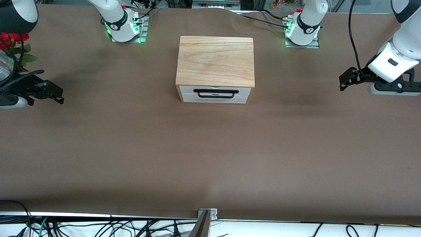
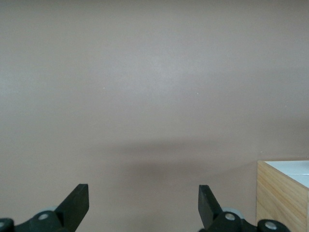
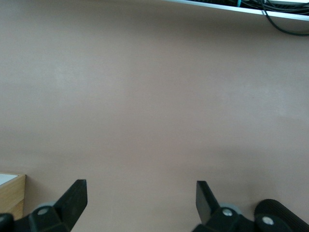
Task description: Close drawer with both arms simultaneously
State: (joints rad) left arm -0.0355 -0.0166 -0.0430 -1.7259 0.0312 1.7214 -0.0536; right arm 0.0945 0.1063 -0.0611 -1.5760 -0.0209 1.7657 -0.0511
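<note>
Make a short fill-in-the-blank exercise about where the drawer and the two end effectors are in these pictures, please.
1. The drawer sits in a box whose top is plain ____.
2. The drawer's bar handle is coloured ____.
3. Both the left end effector and the right end effector have their fingers ____.
4. Neither end effector is ____ the drawer.

Missing words: wood; black; open; touching

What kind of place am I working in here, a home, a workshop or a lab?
Most likely a robotics lab. Two arms are bolted to a table covered in brown sheet, loose cables run along its near edge, and only a wooden box with one drawer sits on it. Both the left gripper and right gripper are open.
</note>
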